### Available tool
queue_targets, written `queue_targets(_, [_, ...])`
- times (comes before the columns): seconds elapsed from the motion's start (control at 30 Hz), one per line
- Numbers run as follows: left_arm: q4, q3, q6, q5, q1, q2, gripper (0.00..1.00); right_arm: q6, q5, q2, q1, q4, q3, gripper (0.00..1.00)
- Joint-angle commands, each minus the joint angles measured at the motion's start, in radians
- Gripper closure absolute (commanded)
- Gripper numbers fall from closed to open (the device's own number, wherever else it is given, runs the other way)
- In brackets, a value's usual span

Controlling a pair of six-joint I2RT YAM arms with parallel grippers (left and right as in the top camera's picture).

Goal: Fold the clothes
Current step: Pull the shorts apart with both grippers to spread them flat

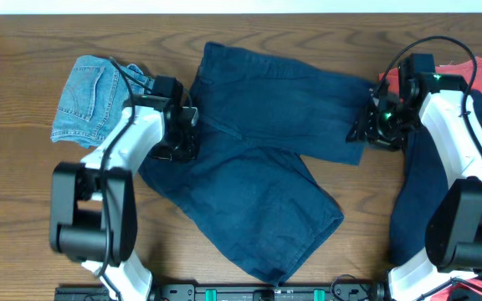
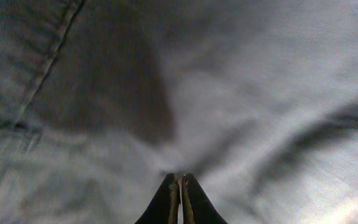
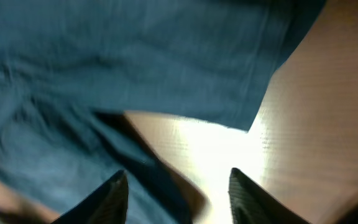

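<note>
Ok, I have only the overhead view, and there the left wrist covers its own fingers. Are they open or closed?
Observer: Closed. The left wrist view shows the left gripper shut, low over the navy shorts. I cannot tell if cloth is pinched.
Operator: And the right one?
Observer: The right gripper is open and holds nothing.
Operator: What lies under it?
Observer: A hem corner of the shorts, with bare table beside it.

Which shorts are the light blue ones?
The small denim shorts at the far left; the big shorts spread in the middle are dark navy.
</note>
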Motion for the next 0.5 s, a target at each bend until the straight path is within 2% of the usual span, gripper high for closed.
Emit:
queue_targets(0.0, [0.022, -0.005, -0.018, -0.084, 0.014, 0.038, 0.94, -0.049, -0.026, -0.006, 0.040, -0.038, -0.013, 0.46])
queue_targets(0.2, [0.066, -0.005, -0.063, -0.115, 0.043, 0.078, 0.90, -0.048, -0.023, -0.006, 0.141, -0.051, -0.134, 0.46])
queue_targets(0.33, [0.065, -0.005, -0.063, -0.115, 0.046, 0.076, 0.85, -0.048, -0.022, -0.006, 0.229, -0.034, -0.256, 0.54])
queue_targets(0.4, [0.062, -0.005, -0.063, -0.114, 0.046, 0.076, 0.83, -0.037, -0.011, -0.006, 0.267, -0.014, -0.308, 0.55])
queue_targets(0.47, [0.062, -0.005, -0.063, -0.106, 0.046, 0.076, 0.70, -0.017, -0.008, -0.006, 0.294, 0.016, -0.350, 0.58])
